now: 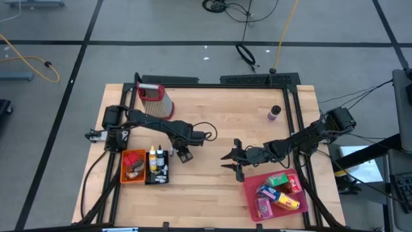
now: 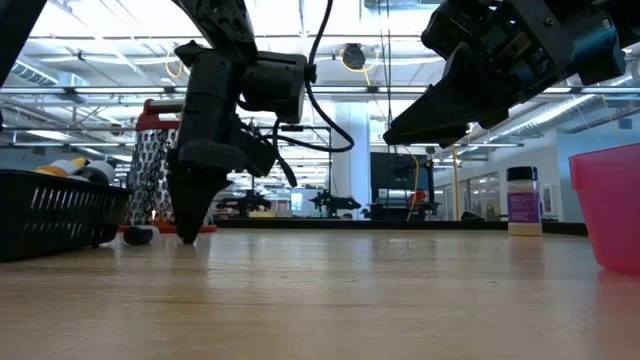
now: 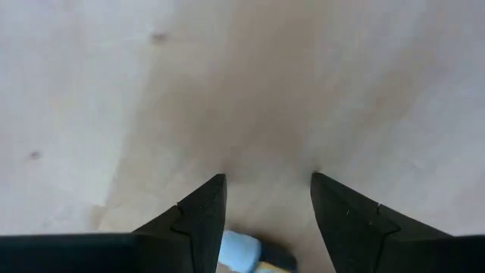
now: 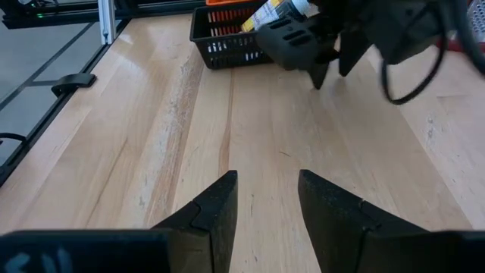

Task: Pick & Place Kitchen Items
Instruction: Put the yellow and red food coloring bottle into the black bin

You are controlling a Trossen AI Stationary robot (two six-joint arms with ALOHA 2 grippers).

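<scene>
Left wrist view shows the left gripper [image 3: 267, 189] with its jaws apart and nothing between them, pointed down at bare wood; a pale blue object [image 3: 241, 252] shows just behind the fingertips, too partial to identify. In the low view the fingers [image 2: 187, 205] appear to touch the table [image 2: 330, 290]. Right wrist view shows the right gripper [image 4: 267, 189] likewise parted and empty, held above open tabletop and facing the left arm. Outward from the left gripper, the black basket [image 1: 157, 169] with its small bottles [image 1: 154, 157] stands just beside it, joined to an orange bin [image 1: 132, 166] holding more small pieces. Near the right gripper [image 1: 233, 161], the pink tray [image 1: 252, 193] carries green-yellow, red, blue and pink cartons [image 1: 280, 191]. A purple-labelled jar [image 1: 274, 113] stands alone, well apart from both, near the far edge; the red-topped grater [image 1: 154, 100] stands behind the left arm. Probable hazards: fingertips pressed against the wood may scrape or load the wrist if the arm translates without lifting; a sideways move toward the basket may strike its wall and shift the bottles; the two grippers face each other across a short span, so simultaneous inward travel risks collision.
</scene>
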